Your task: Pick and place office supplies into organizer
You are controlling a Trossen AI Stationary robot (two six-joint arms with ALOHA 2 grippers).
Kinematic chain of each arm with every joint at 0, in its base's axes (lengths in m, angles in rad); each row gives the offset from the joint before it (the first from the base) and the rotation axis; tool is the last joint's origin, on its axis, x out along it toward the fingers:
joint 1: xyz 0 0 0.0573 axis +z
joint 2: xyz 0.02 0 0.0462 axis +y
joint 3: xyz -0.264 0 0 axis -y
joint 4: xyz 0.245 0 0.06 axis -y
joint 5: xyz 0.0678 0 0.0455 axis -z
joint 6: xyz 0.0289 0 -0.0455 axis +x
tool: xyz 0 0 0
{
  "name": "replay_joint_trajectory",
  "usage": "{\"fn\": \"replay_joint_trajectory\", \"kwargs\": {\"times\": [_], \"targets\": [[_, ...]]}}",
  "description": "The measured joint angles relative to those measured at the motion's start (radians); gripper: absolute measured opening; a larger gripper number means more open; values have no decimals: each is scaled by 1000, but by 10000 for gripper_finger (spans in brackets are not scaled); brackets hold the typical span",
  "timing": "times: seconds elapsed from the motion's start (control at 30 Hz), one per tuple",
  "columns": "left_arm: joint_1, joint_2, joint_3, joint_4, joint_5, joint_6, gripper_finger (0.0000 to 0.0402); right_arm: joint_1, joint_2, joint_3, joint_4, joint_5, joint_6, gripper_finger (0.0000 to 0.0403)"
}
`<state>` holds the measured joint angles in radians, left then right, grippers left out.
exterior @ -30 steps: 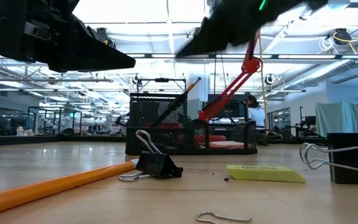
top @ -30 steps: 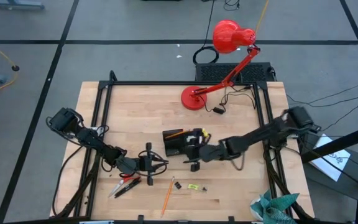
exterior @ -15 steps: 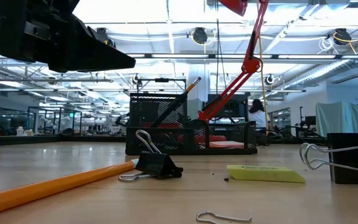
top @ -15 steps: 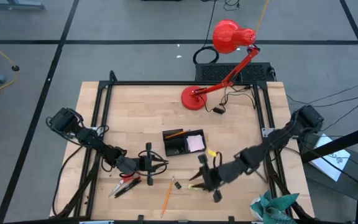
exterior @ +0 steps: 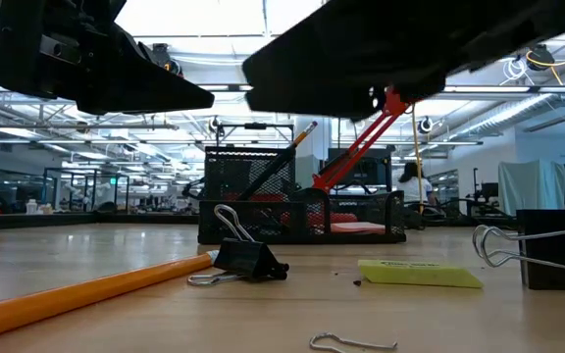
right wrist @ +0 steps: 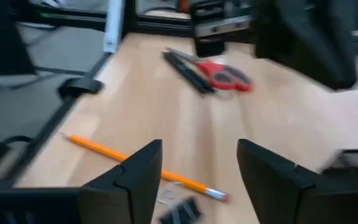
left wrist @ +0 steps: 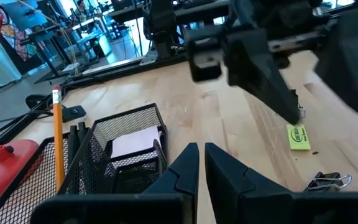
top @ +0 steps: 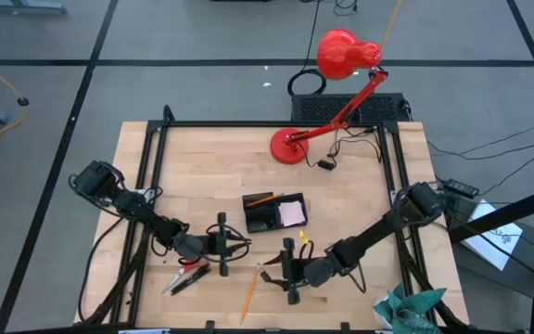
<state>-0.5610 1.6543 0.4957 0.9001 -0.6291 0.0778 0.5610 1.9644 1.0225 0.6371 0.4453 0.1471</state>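
**A:** Spotted the change? Right arm was parked over the organizer [top: 274, 212] at mid-frame a second ago, swung out to the lower right, and now sits low at bottom centre of the table [top: 360, 176].

**B:** Yep. Looks like a drop-off is done and the next pickup is starting, though that's just a guess. Right gripper [top: 277, 271] is spread wide with nothing between the fingers, hovering just beside the orange pencil [top: 248, 297].

**A:** And the left one?

**B:** Left gripper [top: 239, 244] is pinched closed on nothing, waiting left of centre, near the red-handled scissors [top: 188, 276].

**A:** Pencil orientation?

**B:** Lying flat, long axis running almost top to bottom of the overhead frame, upper end leaning a touch right. The lower end is sharpened. Probably needs a grab across the shaft.

**A:** Small stuff?

**B:** Yellow-green eraser [exterior: 418, 274] and binder clip [exterior: 248, 260] not yet in the organizer, so plenty left.
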Motion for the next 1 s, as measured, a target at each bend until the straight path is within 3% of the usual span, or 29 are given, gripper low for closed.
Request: {"fn": "replay_joint_trajectory", "kwargs": {"times": [0.27,0.67,1.0], "targets": [[4,0,0,0,0,7,35,-4,72,20,54,-94,49,218],[12,0,0,-9,0,0,35,-11,76,35,-20,-80,74,214],[11,0,0,-16,0,-10,35,39,-74,35,-441,-86,137,212]]}}
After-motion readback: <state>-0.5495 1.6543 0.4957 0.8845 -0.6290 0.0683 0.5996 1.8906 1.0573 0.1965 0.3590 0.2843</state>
